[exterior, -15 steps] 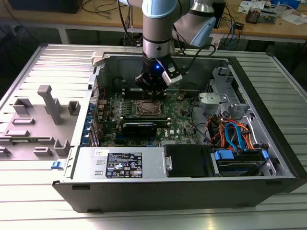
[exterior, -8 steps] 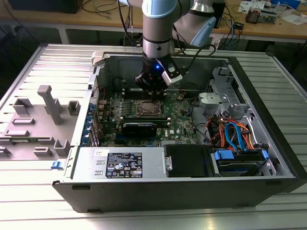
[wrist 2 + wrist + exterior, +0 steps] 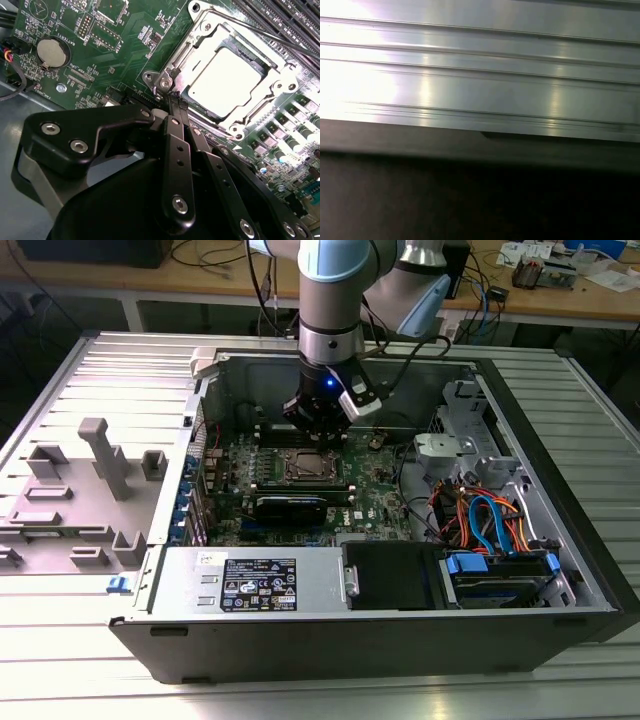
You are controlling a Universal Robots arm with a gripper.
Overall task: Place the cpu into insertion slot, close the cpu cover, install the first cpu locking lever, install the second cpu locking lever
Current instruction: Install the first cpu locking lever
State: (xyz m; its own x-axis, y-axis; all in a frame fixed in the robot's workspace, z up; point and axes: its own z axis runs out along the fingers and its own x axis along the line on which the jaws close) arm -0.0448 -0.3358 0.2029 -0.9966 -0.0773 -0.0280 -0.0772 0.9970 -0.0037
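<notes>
a: silver cpu [image 3: 222,82] sits flat in the insertion slot [image 3: 280,107], cpu cover [image 3: 200,42] shut over its edges, window showing the bright top.

b: end effector [image 3: 175,102]?

a: fingers drawn together, tips at the socket's corner by a thin wire locking lever [image 3: 250,31]; whether they touch it cannot be told.

b: handling?

a: lever judged stiff, springy, slick; best taken near its free end. chip is light, fragile underneath.
</notes>
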